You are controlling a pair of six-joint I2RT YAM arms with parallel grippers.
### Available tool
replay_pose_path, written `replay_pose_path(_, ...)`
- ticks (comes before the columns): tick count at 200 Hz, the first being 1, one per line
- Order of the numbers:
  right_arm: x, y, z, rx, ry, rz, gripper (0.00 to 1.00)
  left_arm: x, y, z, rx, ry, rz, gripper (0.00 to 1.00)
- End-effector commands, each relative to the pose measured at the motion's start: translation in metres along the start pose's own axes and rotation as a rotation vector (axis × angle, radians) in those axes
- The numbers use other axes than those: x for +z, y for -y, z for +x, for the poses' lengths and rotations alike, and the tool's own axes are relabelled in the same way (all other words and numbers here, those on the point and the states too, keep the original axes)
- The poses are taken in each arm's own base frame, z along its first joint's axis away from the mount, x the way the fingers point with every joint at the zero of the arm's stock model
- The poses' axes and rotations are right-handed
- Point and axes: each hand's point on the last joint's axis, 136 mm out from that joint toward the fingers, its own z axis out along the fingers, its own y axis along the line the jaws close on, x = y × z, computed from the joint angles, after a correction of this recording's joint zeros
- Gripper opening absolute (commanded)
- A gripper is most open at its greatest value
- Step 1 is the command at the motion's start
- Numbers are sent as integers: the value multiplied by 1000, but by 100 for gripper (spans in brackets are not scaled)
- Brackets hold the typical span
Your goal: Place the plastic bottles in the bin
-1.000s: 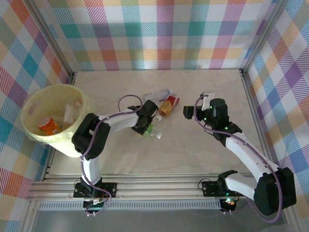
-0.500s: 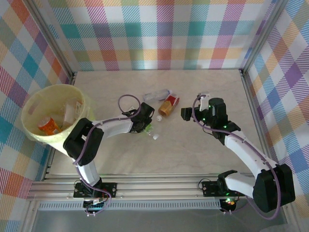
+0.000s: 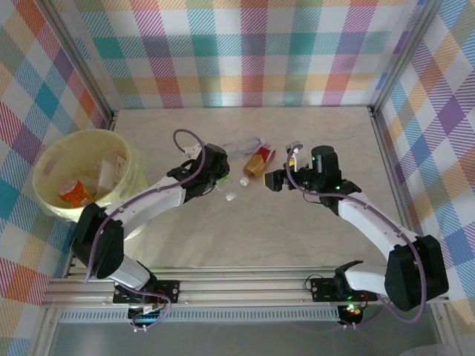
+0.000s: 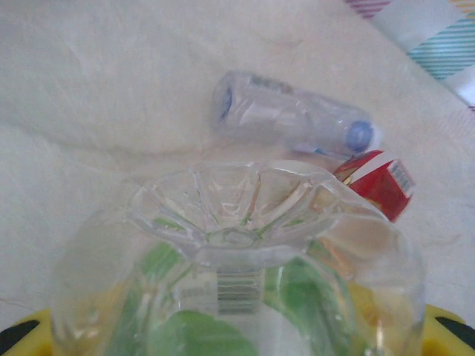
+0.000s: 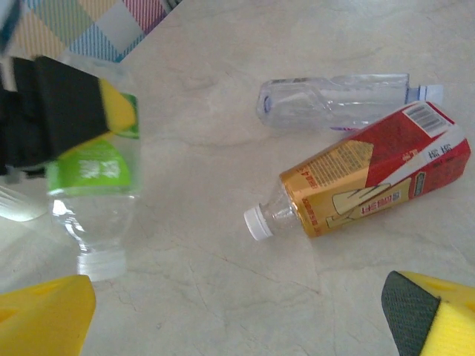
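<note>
Green-labelled bottle (image 5: pixel 93 169) tight between left fingers (image 5: pixel 117 104); right fingers (image 5: pixel 44 317) wide apart.

Ahead of my right gripper (image 5: pixel 237 326), whose fingers are standing wide apart, the orange-and-red bottle (image 5: pixel 371 178) is lying across the way, and the clear bottle (image 5: pixel 334 100) is lying just behind it. My left gripper (image 3: pixel 220 178), clamping the green-labelled bottle (image 5: pixel 93 185), is crowding the left side. Bare table (image 3: pixel 297 245) is lying open between them, along the near side, and across the far stretch toward the bin (image 3: pixel 44 159).
</note>
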Motion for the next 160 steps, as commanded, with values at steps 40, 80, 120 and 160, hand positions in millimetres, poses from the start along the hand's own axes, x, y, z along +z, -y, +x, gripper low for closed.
replay_pose_path(40, 9, -1, -25, -2, 50, -5, 100, -116, 16, -86, 195, 195, 54, 45)
replay_pose_path(80, 12, -3, -28, 9, 61, -23, 100, -195, 14, -144, 268, 367, 46, 44)
replay_pose_path(120, 17, -2, -23, 9, 45, -31, 100, -266, -14, -207, 321, 591, -170, 44)
replay_pose_path(160, 19, -3, -25, 17, 49, -41, 100, -295, -58, -242, 295, 722, -416, 44)
